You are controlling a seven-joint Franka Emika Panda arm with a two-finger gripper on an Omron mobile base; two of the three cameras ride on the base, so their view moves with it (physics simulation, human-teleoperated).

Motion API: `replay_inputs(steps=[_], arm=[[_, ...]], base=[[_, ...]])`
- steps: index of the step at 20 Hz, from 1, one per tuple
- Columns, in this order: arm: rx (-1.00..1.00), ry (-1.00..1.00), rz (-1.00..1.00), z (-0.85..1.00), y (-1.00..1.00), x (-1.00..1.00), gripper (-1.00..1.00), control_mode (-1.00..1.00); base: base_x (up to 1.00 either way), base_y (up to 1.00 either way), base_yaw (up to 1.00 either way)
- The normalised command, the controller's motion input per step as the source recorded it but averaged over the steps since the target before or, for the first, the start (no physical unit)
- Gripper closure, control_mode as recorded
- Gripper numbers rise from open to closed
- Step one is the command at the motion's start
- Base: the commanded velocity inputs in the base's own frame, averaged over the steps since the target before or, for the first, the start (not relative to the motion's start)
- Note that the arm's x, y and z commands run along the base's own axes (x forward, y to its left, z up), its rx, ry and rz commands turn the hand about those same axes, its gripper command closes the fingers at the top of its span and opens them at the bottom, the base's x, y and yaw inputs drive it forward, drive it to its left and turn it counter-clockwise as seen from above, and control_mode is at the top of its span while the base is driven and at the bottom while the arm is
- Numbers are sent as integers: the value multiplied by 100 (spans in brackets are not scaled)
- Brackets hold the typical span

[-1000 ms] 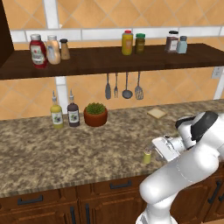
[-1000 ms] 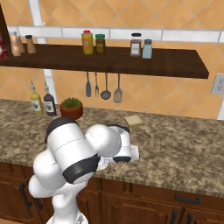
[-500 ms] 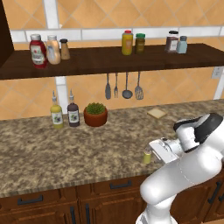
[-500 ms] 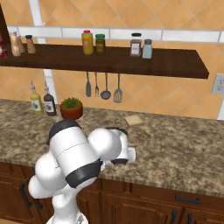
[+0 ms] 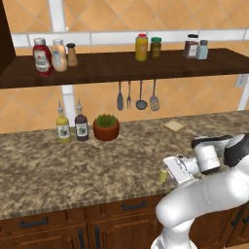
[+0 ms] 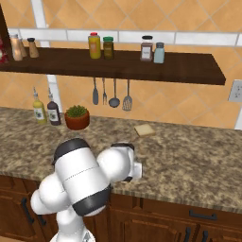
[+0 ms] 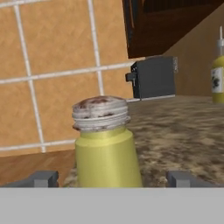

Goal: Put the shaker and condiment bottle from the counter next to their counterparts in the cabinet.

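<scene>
The shaker (image 5: 163, 173) (image 7: 107, 148), stubby and yellow-green with a grey metal top, stands upright on the granite counter near its front edge. My gripper (image 5: 168, 173) (image 7: 113, 179) is level with it and open, one fingertip on each side of its body and clear of it. The peach-tan condiment bottle (image 5: 59, 55) (image 6: 17, 47) stands on the cabinet shelf (image 5: 121, 68) (image 6: 142, 66) between the red ketchup bottle (image 5: 43, 57) and a slim brown shaker (image 5: 72, 54). A pale blue shaker (image 5: 202, 49) (image 6: 159, 53) and a dark shaker (image 5: 191, 46) stand at the shelf's right end.
A yellow bottle (image 5: 141, 47) and a green jar (image 5: 155, 47) stand mid-shelf. Utensils (image 5: 136, 95) hang below. Two small bottles (image 5: 62, 127) and a potted plant (image 5: 106, 127) stand at the counter's back, with a tan square (image 5: 174, 126) to their right. A dark toaster (image 7: 153, 78) sits beyond the shaker.
The hand has eased a little lower and closer to the shaker, bringing its fingers around it. The shaker has not moved.
</scene>
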Motion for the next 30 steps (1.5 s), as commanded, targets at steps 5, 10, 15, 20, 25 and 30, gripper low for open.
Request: replay_inputs(steps=[5,10,15,20,25,30], arm=[[0,2,-5,10,7,4,100,-100],[0,9,-26,88,-8,2,100,-100],[0,3,-29,77,-4,0,100,-100],[0,11,-33,55,0,-2,100,-100],[4,16,-48,47,-7,-17,100,-100],[6,12,-51,49,-19,-33,100,-100]], base=[[0,0,0],[0,0,0],[0,0,0],[0,0,0],[0,0,0],[0,0,0]])
